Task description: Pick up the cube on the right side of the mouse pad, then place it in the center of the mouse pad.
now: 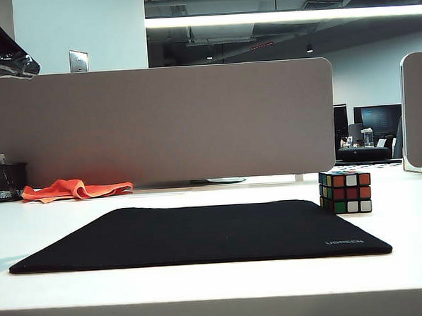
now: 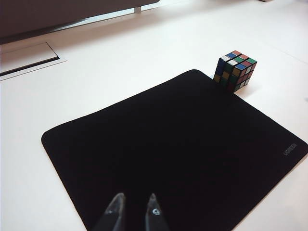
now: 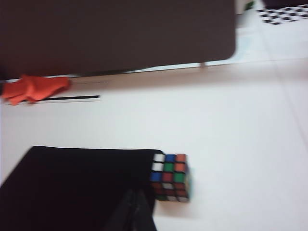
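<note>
Nothing done yet: cube (image 1: 345, 191) on tabletop (image 1: 203, 286), touching mouse pad (image 1: 201, 233) right edge. Left gripper (image 2: 134, 204) above pad, jaws slightly parted (empty); right gripper (image 3: 136, 209) high above tabletop, jaws closed, empty.

left tool (image 2: 134, 214): two slim dark tapered fingers (image 2: 114, 211), pointed tips, a small round silver screw on one | right tool (image 3: 136, 211): dark, narrow, blurred, fingers pressed into one wedge | exterior view: glossy black curved shape at the upper left corner, unclear whether arm
</note>
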{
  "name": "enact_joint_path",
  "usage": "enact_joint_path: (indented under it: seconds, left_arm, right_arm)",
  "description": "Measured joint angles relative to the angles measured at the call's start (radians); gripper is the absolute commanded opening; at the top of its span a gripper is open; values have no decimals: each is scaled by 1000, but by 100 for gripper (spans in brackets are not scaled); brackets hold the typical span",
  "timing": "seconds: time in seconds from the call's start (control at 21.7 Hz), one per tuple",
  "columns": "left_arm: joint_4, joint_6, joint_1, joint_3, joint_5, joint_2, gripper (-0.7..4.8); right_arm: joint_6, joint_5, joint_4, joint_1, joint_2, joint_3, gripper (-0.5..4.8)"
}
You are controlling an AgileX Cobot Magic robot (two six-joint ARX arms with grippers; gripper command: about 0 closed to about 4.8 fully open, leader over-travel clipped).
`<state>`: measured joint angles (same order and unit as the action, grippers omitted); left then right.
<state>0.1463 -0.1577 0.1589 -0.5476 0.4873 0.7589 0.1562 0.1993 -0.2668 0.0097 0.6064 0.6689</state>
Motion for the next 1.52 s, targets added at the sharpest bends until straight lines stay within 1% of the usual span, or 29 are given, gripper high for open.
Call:
enact_joint_path:
  seconds: [0.09,0.18,0.23,0.28,0.32,0.37,0.41,0.46,0.55,0.64,0.78,0.97,1.06,1.2,1.29,1.38,1.43,1.52]
  left_arm:
    - [0,0,0,-1,0,3,73]
    - [0,0,0,-1,0,6,135]
    - [0,0,0,-1,0,6,135]
    - [0,0,0,-1,0,7,135]
    - [-2,0,0,-2,2,14,134]
    - [0,1,0,-2,1,30,134]
    - [0,0,0,-3,0,40,134]
    - [-6,0,0,-4,0,56,135]
    - [-32,0,1,-3,0,76,135]
    - [-74,0,2,-4,0,81,136]
    - [-126,0,2,-4,-12,82,225]
    - [-130,0,2,-4,-36,105,225]
    - [-131,0,3,-4,-38,106,225]
    - [-136,0,3,-4,-39,106,225]
    - [-140,0,3,-4,-39,106,225]
    - [-144,0,3,-4,-39,106,225]
    - [-144,0,3,-4,-39,106,225]
    - [-144,0,3,-4,-39,106,225]
  right_arm:
    - [0,48,4,0,65,56,-3]
    - [0,95,10,0,110,86,5]
    - [0,118,5,0,129,97,30]
    - [0,145,6,0,153,109,77]
    - [6,187,17,0,183,120,147]
    - [32,204,18,0,214,132,189]
    - [40,205,18,0,238,143,291]
    - [44,199,17,0,273,150,328]
    - [50,193,13,0,333,150,479]
    - [51,166,10,1,383,150,479]
    - [48,133,16,1,451,151,479]
    - [-27,11,14,67,521,151,479]
    - [-88,-64,15,148,566,159,479]
    - [-100,-165,31,234,659,212,479]
    - [-101,-198,40,257,717,258,479]
    - [-98,-262,46,265,794,320,479]
    - [-85,-293,44,264,844,355,479]
    - [-42,-311,37,261,908,402,479]
